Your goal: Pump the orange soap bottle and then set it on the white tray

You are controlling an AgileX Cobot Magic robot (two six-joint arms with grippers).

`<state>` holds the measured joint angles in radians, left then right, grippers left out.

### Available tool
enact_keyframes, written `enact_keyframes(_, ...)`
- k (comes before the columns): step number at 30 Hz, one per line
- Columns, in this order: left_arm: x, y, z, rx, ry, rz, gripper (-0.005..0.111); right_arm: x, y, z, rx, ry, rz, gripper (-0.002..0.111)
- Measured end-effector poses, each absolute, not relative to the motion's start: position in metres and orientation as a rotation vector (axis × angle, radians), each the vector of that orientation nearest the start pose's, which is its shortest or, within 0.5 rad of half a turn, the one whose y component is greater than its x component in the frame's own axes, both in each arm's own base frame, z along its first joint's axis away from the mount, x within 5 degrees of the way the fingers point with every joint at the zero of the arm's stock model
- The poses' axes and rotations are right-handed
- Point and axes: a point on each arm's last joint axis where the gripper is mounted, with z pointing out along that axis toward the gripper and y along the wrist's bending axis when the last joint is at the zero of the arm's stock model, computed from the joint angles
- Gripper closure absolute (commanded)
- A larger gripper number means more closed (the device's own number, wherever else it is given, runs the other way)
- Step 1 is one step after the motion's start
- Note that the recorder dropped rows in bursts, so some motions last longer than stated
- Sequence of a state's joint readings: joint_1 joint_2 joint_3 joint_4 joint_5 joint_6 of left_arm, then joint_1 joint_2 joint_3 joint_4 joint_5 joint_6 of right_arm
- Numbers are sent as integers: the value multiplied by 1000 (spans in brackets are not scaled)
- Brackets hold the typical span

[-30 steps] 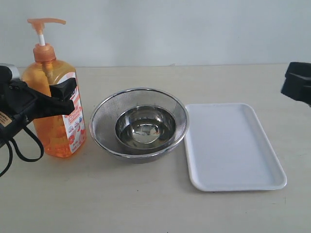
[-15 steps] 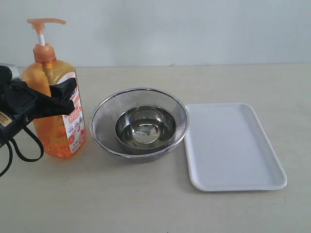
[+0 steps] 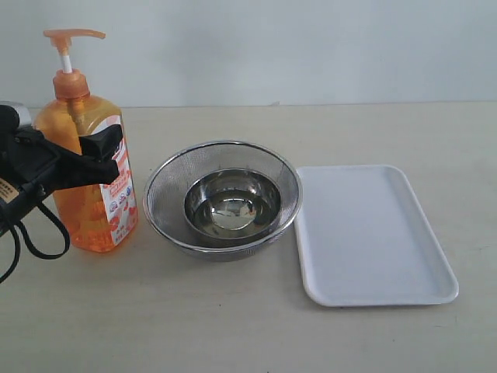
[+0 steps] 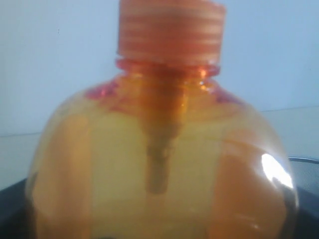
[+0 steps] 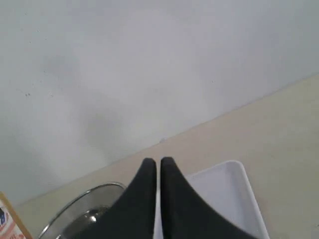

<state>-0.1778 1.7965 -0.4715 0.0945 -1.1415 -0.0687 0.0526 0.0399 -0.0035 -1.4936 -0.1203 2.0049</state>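
The orange soap bottle (image 3: 89, 175) stands upright at the table's left, its pump head (image 3: 71, 36) raised on a white stem. My left gripper (image 3: 92, 158) is shut on the bottle's body; one black finger crosses its front by the label. The left wrist view is filled by the bottle's shoulder (image 4: 159, 164) and ribbed collar (image 4: 170, 32); the fingers are hidden there. The white tray (image 3: 371, 233) lies empty at the right. My right gripper (image 5: 158, 162) is shut on nothing, off to the side of the tray (image 5: 224, 194), and is outside the exterior view.
A round steel mesh bowl (image 3: 223, 198) with a smaller steel bowl inside sits between bottle and tray, almost touching the tray's left rim. A pale wall stands behind the table. A black cable loops beside the bottle's base at the left edge.
The right gripper, at the exterior view's right edge a second ago, has left that view. The bottle and the left gripper have not moved.
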Motion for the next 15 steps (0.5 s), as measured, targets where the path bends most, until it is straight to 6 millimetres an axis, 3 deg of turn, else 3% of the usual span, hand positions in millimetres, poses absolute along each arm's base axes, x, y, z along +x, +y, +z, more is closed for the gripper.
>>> enact_keyframes(9,288,-60,151,193,1662,-228,102,58,9,224,204,1383,445,108)
enact_keyframes(15,288,-60,151,193,1662,-228,102,59,3,215,241,1472,353,108)
